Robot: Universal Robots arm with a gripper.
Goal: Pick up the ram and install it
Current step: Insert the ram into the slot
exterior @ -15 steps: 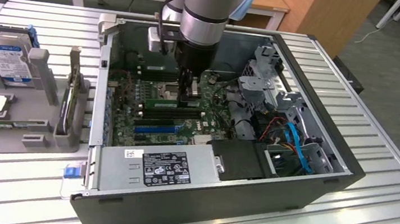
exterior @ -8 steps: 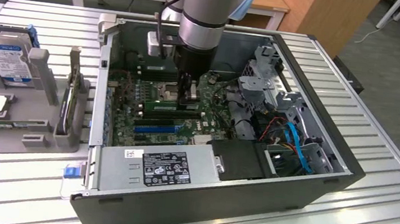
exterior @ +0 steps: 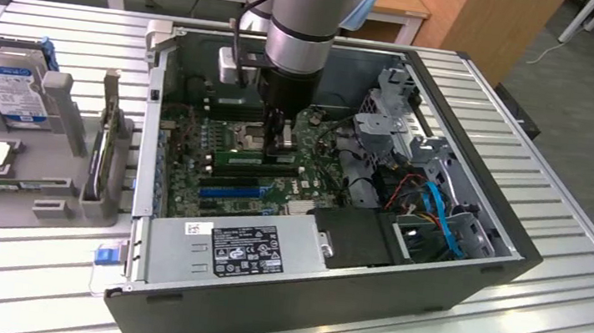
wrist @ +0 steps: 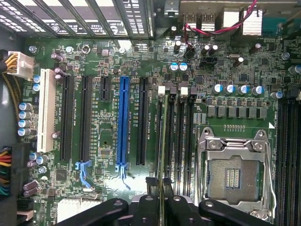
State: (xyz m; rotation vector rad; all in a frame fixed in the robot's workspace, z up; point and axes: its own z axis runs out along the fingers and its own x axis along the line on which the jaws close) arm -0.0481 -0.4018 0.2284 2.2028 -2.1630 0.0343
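The claw pinches the ram edge-on between its fingers, inside the open computer case on the tabletop. The ram runs straight out from the claw along a memory slot on the motherboard, beside the processor socket.

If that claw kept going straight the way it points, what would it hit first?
Most likely the black memory slots on the green circuit board below it. The memory stick gripped in the claw would touch before the claw itself, though the gap is unclear.
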